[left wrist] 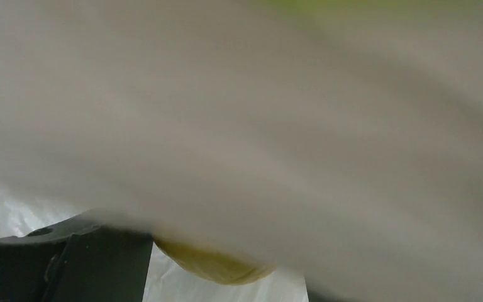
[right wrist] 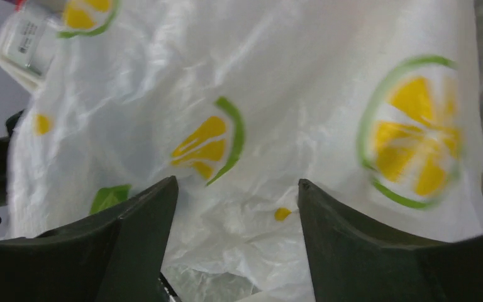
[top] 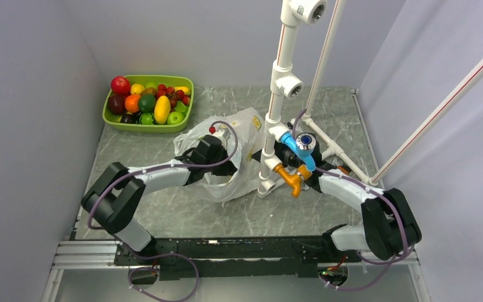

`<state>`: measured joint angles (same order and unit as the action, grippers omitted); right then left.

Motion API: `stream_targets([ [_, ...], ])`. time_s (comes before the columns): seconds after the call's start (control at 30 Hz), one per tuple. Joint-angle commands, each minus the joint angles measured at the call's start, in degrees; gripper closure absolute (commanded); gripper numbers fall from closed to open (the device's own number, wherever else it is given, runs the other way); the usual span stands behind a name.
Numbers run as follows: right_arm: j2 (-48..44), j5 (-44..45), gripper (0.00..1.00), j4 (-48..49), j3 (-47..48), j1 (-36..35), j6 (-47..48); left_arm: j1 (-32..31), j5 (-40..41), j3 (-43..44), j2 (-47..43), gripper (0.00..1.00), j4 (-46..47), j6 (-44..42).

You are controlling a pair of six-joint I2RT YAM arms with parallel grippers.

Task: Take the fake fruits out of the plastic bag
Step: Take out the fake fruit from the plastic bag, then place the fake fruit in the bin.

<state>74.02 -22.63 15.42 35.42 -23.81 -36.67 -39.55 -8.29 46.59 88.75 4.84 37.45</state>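
**Left gripper point(top: 217, 150) deep in, right gripper point(right wrist: 238, 182) spread: unloading under way**

Left gripper reaches into the thin translucent white plastic bag point(top: 245, 135) printed with yellow lemon slices and green leaves. In the top view it enters from the bag's 8 o'clock side. The bag lies crumpled mid-way across the grey marbled table point(top: 182, 214).

Left wrist view is mostly blurred film. A rounded dull-yellow plastic fruit point(left wrist: 214, 267) shows at 6 o'clock, right beside one dark finger point(left wrist: 63, 264). Clamped on it or not: cannot tell.

Right gripper sits at the bag's 3 o'clock, partly behind the white PVC pipe frame point(top: 287, 85). Its jaws stand apart with nothing clamped, bag film just ahead of the tips.

The lime-green rectangular plastic tray point(top: 144, 128) at the table's 11 o'clock holds mixed fruit. Which pieces belong to the task, can't say.

Progress, judged: not finished. At least one fruit is inside the bag. Red apples and banana are not visible there, possibly hidden by film. Left to do: get a grip, lift out, repeat.
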Motion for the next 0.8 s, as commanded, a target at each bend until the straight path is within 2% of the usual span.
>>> stream_targets([
  [0.0, 5.22, -1.23, 0.32, 8.85, -5.09, 2.11, -10.20, -0.29, 2.27, 2.10, 2.66, 1.00, 6.46, 6.31],
  [0.13, 12.77, -3.20, 0.51, 11.26, -2.53, 4.80, -12.60, -1.26, 7.01, -0.50, 0.53, 1.00, 5.29, 8.14],
  [0.23, 17.42, 0.74, 0.52, 7.39, 2.18, 4.47, -10.37, -1.39, 8.11, -2.51, -2.58, 1.00, 3.26, 7.83],
  [0.37, 22.40, 6.37, 0.52, 4.93, 5.62, 5.18, -9.14, -1.44, 5.69, -4.57, -8.55, 1.00, 0.17, 4.76],
  [0.57, 30.60, 8.66, 0.50, 0.43, 13.39, 8.18, -4.43, -1.55, 1.89, -10.09, -21.82, 1.00, -4.75, 2.27],
  [0.67, 33.21, 7.24, 0.44, -2.19, 17.21, 9.88, 0.02, -1.50, -0.26, -11.73, -28.92, 1.00, -8.75, 1.26],
  [0.77, 32.43, 7.83, 0.33, -6.18, 20.71, 10.45, 4.07, -1.53, -0.48, -11.68, -34.86, 1.00, -13.97, -0.21],
])
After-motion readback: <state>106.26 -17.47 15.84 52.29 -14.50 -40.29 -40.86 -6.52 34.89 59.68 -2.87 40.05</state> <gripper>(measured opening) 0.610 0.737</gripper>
